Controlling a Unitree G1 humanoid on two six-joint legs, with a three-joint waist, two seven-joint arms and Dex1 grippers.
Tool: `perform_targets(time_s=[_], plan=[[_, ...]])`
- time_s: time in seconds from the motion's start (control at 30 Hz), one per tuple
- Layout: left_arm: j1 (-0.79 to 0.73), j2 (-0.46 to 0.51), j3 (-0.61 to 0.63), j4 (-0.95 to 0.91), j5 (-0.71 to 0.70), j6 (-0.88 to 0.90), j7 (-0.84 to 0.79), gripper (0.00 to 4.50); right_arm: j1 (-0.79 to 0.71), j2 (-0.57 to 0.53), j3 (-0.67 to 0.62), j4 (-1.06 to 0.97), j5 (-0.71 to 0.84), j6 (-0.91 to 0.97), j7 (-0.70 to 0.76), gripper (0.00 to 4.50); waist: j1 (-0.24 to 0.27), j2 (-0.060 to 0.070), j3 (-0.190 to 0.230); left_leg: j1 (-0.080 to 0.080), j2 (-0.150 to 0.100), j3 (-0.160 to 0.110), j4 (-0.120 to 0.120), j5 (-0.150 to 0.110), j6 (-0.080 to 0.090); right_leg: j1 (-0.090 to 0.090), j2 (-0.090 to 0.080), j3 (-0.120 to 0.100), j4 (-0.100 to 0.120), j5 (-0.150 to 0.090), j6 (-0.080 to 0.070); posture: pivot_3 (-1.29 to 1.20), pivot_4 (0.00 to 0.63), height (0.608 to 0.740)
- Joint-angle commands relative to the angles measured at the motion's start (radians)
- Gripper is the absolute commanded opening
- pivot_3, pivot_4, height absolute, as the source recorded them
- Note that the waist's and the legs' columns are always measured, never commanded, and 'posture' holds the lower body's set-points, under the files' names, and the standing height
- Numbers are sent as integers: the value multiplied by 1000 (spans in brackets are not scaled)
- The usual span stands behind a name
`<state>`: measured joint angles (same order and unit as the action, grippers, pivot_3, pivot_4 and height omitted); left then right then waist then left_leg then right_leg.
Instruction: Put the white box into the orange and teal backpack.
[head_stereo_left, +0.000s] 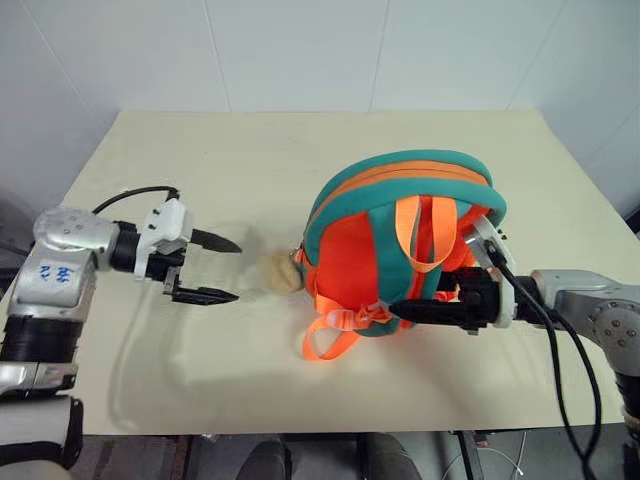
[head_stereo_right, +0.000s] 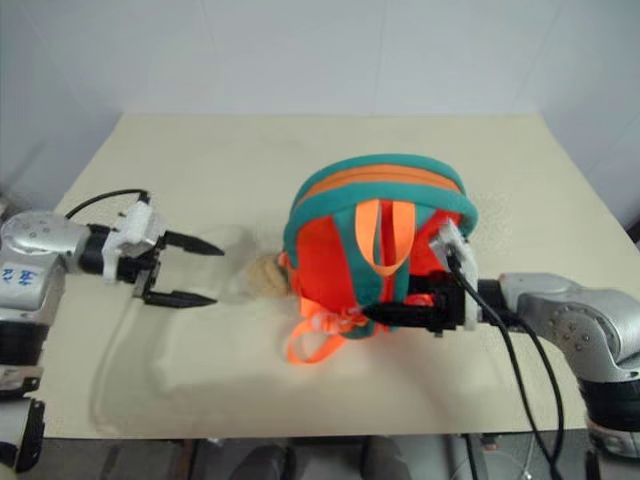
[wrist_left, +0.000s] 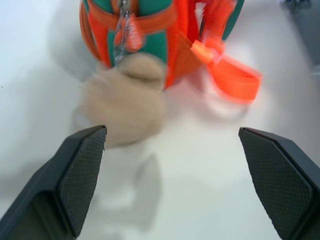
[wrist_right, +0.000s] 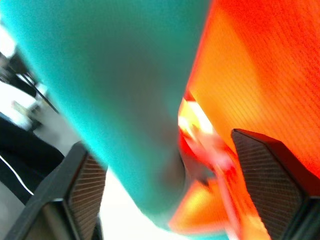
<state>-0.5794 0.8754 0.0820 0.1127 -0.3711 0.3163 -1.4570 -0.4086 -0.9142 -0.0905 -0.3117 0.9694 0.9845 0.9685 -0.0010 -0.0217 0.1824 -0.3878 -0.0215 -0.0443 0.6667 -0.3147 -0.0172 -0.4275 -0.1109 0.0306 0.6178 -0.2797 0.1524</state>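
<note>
The orange and teal backpack (head_stereo_left: 400, 245) sits right of centre in the frame on the pale worktop (head_stereo_left: 300, 150), its orange strap loops (head_stereo_left: 330, 340) spilling toward the lower edge and a tan plush toy (head_stereo_left: 275, 272) at its left side. At the left of the frame the left pincer (head_stereo_left: 222, 270) hangs over bare worktop just short of the toy, jaws spread wide and empty. At the lower right the right pincer (head_stereo_left: 420, 310) lies against the backpack's lower edge with jaws apart, a teal strap (wrist_right: 115, 100) between its fingers (wrist_right: 85, 185).
</note>
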Motion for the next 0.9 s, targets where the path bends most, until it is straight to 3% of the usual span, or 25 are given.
perform_targets(time_s=[0.03, 0.13, 0.27, 0.47, 0.57, 0.9], plan=[[108, -21, 85, -164, -89, 32, 71, 4500, 70, -47, -46, 2, -113, -148, 77, 4478, 1, 0, 0, 0, 0, 0, 0, 0, 0, 0, 0, 0, 0, 0, 0, 0, 150, 740], [183, -39, 107, -248, -138, 77, 120, 4500, 130, -78, -66, 26, -176, -247, 153, 4478, 1, 0, 0, 1, -1, 0, 0, 0, 0, 1, -1, 0, 0, 0, 0, 0, 150, 740], [333, -59, 137, -350, -160, 66, 171, 4500, 262, -116, -192, 63, -285, -473, 274, 4478, 1, 0, 0, 3, 0, 0, -1, 0, 0, 2, 0, 1, 0, 0, 0, 0, 150, 740], [347, -92, 133, -311, -111, -69, 229, 4500, 322, -202, -229, 283, -450, -713, 413, 4478, 0, 0, 0, 7, 1, 2, -1, 1, -1, 7, 1, 0, -7, 3, -2, 0, 150, 740], [331, -90, 121, -279, -100, -115, 230, 4500, 298, -205, -238, 362, -486, -800, 431, 4478, -2, 1, 1, 21, 2, 2, -4, 0, -1, 21, 1, 0, -12, 3, -3, 0, 150, 740], [346, -65, 124, -329, -137, -59, 241, 4500, 98, -180, -170, 563, -574, -927, 432, 4478, -10, 2, 2, 19, 3, 2, -4, 0, -1, 18, 1, 0, -12, 5, -3, 0, 150, 740]])
